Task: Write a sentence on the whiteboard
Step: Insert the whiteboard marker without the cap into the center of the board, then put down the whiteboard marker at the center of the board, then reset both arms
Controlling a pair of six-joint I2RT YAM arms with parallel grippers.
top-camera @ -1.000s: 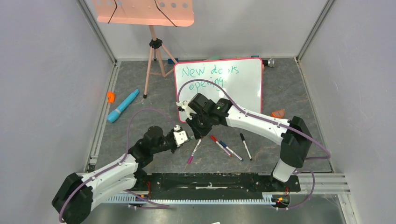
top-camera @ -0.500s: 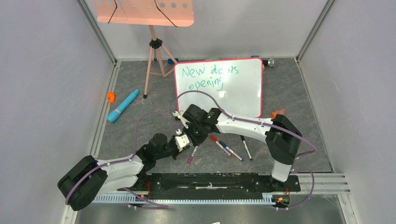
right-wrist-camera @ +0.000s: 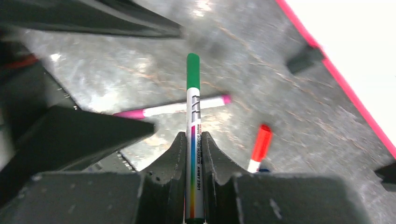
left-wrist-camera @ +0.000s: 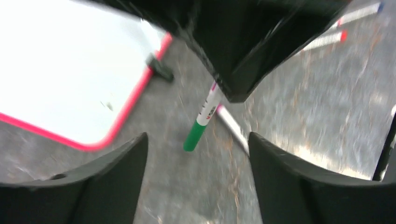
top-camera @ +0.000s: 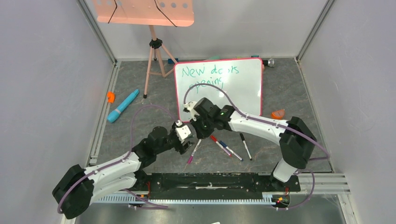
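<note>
The whiteboard point(top-camera: 238, 88) stands at the back of the table, and the sentence point(top-camera: 210, 71) runs across its top in green handwriting, in two lines. My right gripper point(right-wrist-camera: 192, 137) is shut on a green marker point(right-wrist-camera: 193, 121), whose green end points out ahead of the fingers. In the top view the right gripper point(top-camera: 198, 127) hangs just in front of the board's near left corner. My left gripper point(left-wrist-camera: 197, 138) is open and faces that green marker point(left-wrist-camera: 201, 123) end-on, with its fingers apart on either side and not touching. From above, the left gripper point(top-camera: 185, 138) sits right next to the right one.
Pink point(top-camera: 194, 150), red point(top-camera: 219, 144), blue point(top-camera: 232, 151) and black point(top-camera: 245, 146) markers lie on the table below the grippers. A teal tube point(top-camera: 123, 106) and an orange piece point(top-camera: 110, 96) lie at the left. A tripod point(top-camera: 152, 65) carries a salmon tray point(top-camera: 142, 11). Another orange piece point(top-camera: 278, 113) lies at the right.
The two grippers came together over the loose markers. The left gripper, shut before, has now opened around the green marker's end. The right wrist has shifted slightly right.
</note>
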